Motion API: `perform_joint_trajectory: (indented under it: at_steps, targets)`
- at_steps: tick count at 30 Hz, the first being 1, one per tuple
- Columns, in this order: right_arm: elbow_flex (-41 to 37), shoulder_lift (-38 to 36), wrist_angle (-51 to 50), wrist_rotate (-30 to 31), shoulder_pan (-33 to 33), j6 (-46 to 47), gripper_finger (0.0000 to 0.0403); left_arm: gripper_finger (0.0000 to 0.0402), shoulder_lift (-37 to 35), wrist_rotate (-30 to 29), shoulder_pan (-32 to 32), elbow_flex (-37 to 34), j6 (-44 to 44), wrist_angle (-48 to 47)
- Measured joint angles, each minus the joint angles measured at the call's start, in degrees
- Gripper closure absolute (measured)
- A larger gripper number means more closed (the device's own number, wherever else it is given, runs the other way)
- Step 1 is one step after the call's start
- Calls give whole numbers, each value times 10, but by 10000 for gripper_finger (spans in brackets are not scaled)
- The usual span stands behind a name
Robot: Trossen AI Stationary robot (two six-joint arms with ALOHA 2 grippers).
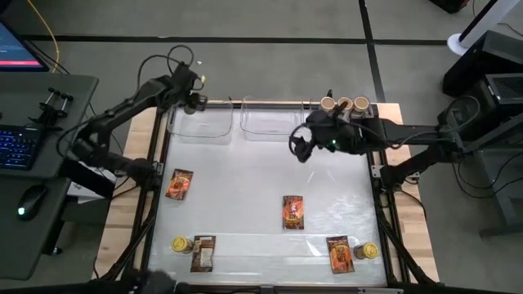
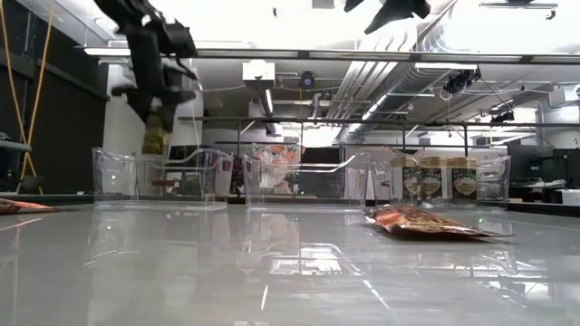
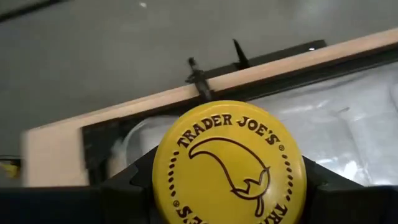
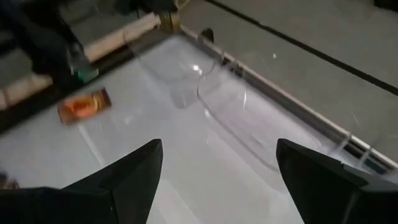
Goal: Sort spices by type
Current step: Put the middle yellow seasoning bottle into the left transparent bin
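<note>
White table [image 1: 245, 180]: left end effector [image 3: 227, 186] raised over bin [image 1: 198, 125], clamping yellow-lidded jar [image 3: 229, 165]; right end effector [image 4: 217, 174] agape, empty.

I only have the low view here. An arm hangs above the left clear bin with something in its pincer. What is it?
Observer: It's the left pincer, shut on a yellow-lidded jar. The left wrist view shows the lid's Trader Joe's print.
Reviewer: And the other arm? I only see a scrap of it at the top.
Observer: The right pincer is open and empty, over the table just in front of the middle bin.
Reviewer: Any more yellow lids out of my sight?
Observer: Two, both near the table's front edge: the front-left jar and the front-right jar, each beside a packet.
</note>
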Motion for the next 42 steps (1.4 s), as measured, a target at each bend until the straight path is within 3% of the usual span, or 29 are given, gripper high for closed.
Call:
perform_joint_trajectory:
  at_steps: [3, 7, 10, 18, 22, 30, 42]
  targets:
    - [0, 0, 29, -4, -13, 15, 96, 214, 40, 50, 28, 0, 19, 36]
    - [0, 0, 26, -13, -21, 59, 96, 214, 70, 77, 46, -2, 31, 10]
    - [0, 0, 24, -12, -21, 69, 96, 214, 68, 75, 53, -31, 40, 35]
    - [0, 0, 16, -12, -24, 45, 96, 214, 24, 50, 70, -123, -38, 133]
    - [0, 0, 12, -19, -28, 24, 96, 213, 25, 30, 70, -123, -73, 158]
    - [0, 0, 4, -48, -36, -20, 96, 165, 25, 19, 70, -124, -90, 163]
    - [0, 0, -33, -82, -36, -58, 96, 157, 25, 16, 70, -124, -100, 166]
